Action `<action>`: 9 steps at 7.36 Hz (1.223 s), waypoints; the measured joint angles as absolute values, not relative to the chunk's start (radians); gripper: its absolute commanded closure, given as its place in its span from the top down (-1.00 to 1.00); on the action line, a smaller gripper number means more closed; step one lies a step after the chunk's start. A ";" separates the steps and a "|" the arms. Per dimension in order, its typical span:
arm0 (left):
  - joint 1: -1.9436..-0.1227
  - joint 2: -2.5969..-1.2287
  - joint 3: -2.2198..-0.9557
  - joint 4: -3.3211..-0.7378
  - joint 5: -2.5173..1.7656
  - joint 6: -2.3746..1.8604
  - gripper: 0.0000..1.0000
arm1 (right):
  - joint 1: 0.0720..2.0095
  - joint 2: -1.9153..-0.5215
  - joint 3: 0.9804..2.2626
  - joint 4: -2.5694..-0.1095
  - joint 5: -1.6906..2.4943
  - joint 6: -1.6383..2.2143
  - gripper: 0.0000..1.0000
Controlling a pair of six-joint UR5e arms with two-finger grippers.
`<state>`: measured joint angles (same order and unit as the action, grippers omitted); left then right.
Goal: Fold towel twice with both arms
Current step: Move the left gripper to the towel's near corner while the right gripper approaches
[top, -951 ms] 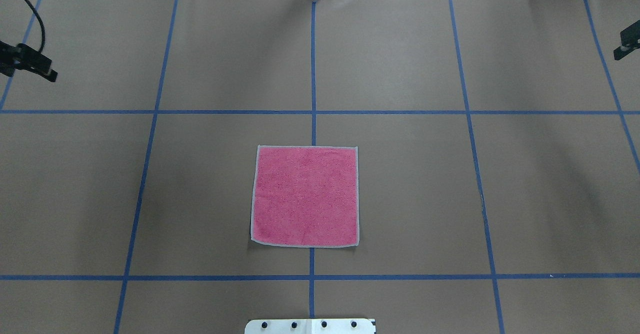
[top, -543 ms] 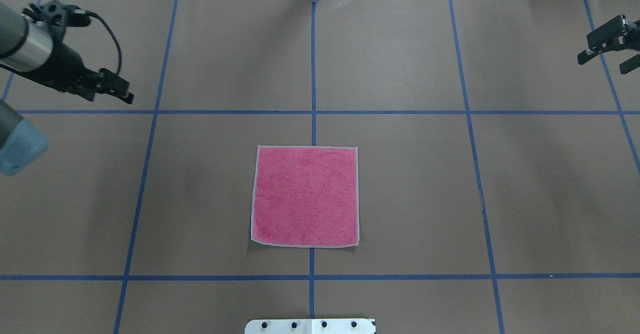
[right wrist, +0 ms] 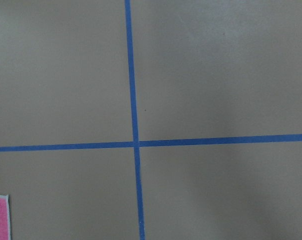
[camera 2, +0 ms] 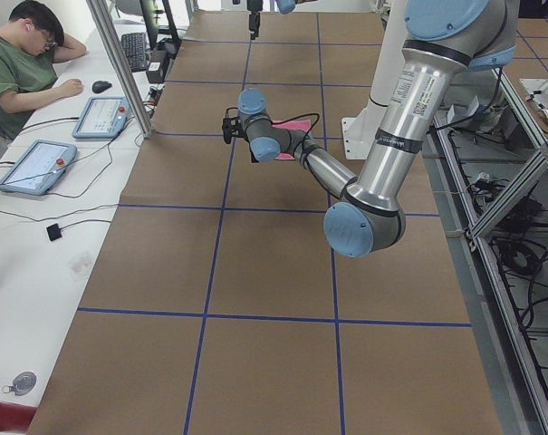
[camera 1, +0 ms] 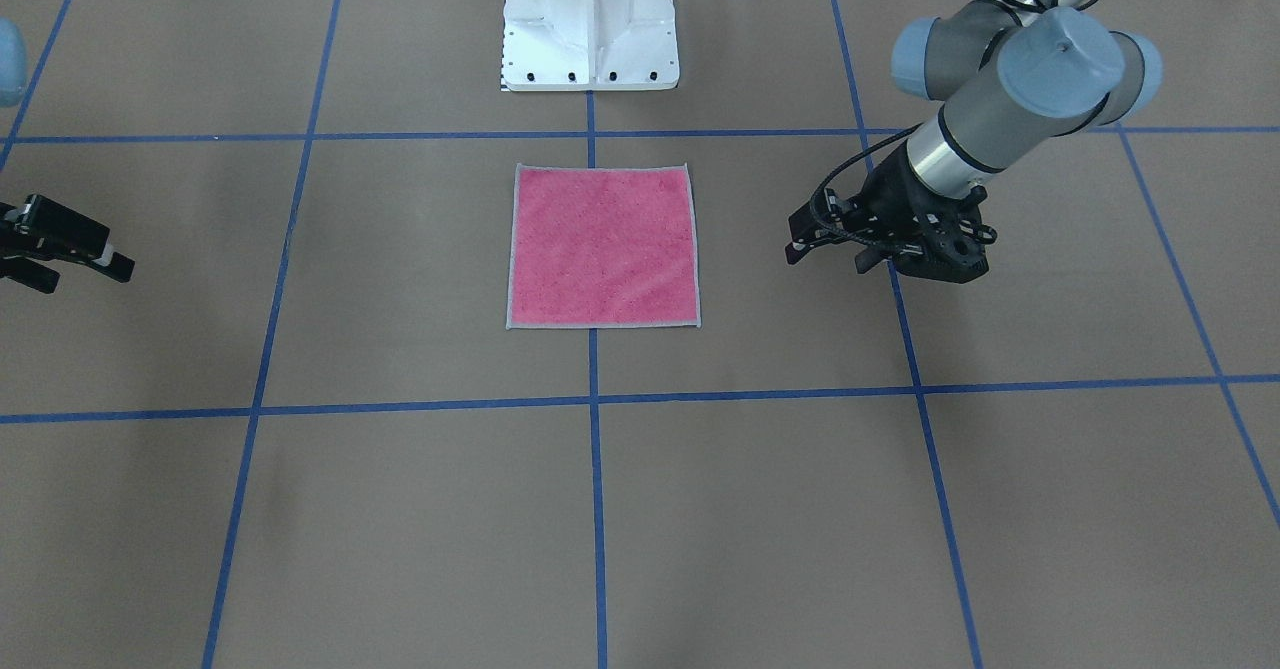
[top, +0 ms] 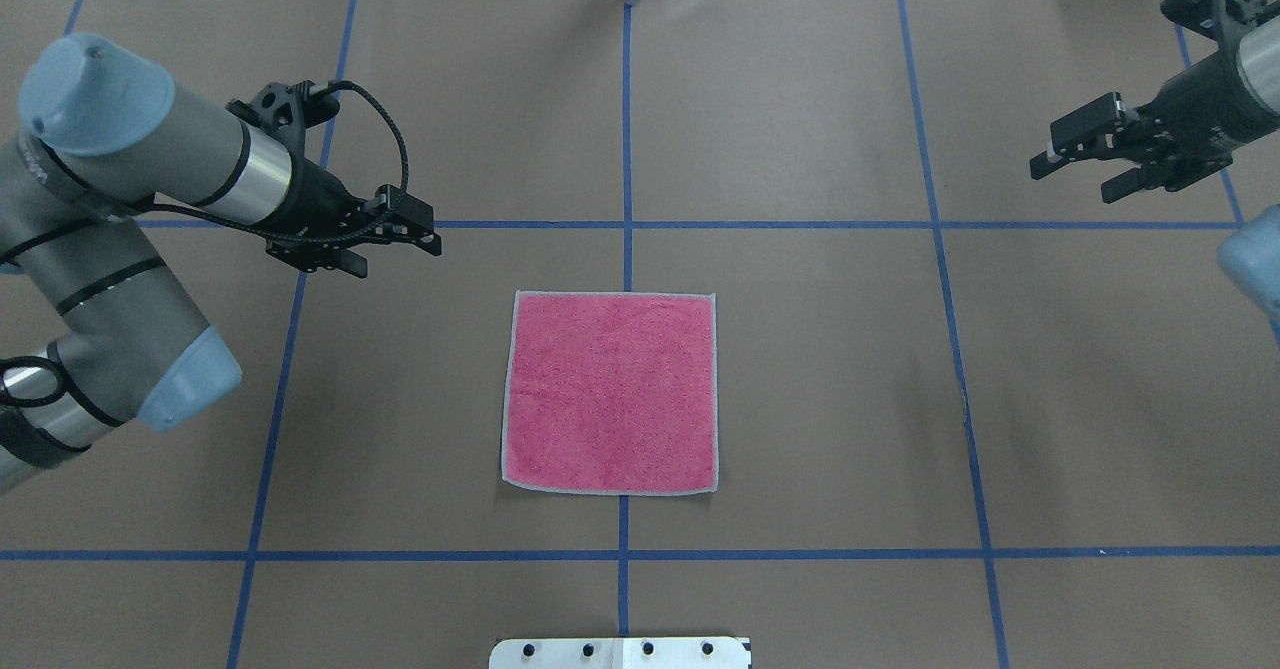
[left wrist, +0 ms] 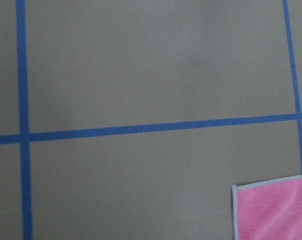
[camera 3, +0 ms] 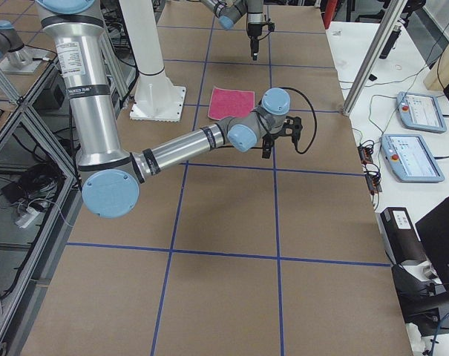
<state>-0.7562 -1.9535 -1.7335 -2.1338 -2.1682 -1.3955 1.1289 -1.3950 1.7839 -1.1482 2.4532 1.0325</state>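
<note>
Plainly, we see the pink towel (top: 610, 394) flat at the centre of the table (top: 820, 409) (pink face up). Our left gripper (top: 400, 257), fingers spread, hangs near its far left corner, while the right gripper (top: 1072, 181), also spread, is well apart.

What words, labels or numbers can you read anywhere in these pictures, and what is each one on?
Nothing can be read outright.
left arm: a printed sticker on its big tube, too small to read.
right arm: the same kind of sticker, too small to read.
tablets: screens blurred.
towel: no label or print shows.
</note>
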 measured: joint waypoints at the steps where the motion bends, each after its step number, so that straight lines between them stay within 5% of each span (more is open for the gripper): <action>1: -0.692 -1.952 -1.746 -2.185 -2.087 -1.509 1.00 | 1.077 -1.399 1.783 -1.016 2.393 1.207 0.98; 7: -0.473 -1.932 -1.786 -2.214 -1.955 -1.649 0.98 | 0.855 -1.402 1.787 -0.772 2.356 1.484 0.98; 9: -0.428 -1.922 -1.776 -2.214 -1.953 -1.649 0.78 | 0.785 -1.392 1.790 -0.762 2.358 1.496 0.98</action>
